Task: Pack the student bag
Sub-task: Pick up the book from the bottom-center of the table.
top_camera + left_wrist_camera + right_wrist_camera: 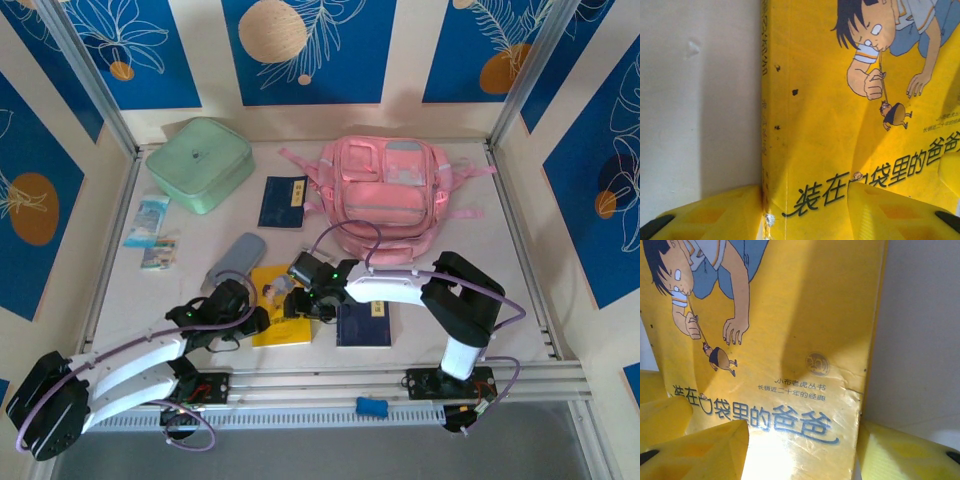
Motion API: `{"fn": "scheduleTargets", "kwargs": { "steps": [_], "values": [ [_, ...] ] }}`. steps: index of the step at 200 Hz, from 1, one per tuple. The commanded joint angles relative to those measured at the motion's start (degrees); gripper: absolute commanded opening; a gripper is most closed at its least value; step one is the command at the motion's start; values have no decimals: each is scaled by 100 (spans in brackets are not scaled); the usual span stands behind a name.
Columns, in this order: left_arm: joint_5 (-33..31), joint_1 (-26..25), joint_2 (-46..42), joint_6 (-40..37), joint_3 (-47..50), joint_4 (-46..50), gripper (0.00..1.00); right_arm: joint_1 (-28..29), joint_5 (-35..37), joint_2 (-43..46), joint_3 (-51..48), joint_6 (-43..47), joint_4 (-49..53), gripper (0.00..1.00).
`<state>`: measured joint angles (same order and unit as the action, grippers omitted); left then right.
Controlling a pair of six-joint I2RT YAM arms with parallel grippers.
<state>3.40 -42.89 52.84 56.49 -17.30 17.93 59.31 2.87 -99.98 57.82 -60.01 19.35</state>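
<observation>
Near the middle of the worktop (120, 290), the flat yellow cartoon-cover book (290, 332) lies partly hidden under my left end effector (800, 215) and right end effector (802, 455), each part-open and straddling one side edge. Farther back sits the soft pink fabric student bag (390, 195), contents unseen.

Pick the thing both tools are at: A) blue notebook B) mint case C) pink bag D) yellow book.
D: the left tool and the right tool each straddle an edge of the yellow book, fingers apart.
</observation>
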Motion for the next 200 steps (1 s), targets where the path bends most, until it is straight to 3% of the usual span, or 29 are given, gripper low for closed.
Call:
{"fn": "scheduleTargets", "kwargs": {
  "steps": [1,95,200],
  "values": [
    [286,15,184,-149,117,-497,48,79,-284,204,151,70,-63,58],
    [224,17,228,-392,174,-435,47,72,-637,643,220,202,-15,54],
    [350,15,65,-298,253,-432,47,-56,-817,1006,-430,-10,-567,21]
  ]
}}
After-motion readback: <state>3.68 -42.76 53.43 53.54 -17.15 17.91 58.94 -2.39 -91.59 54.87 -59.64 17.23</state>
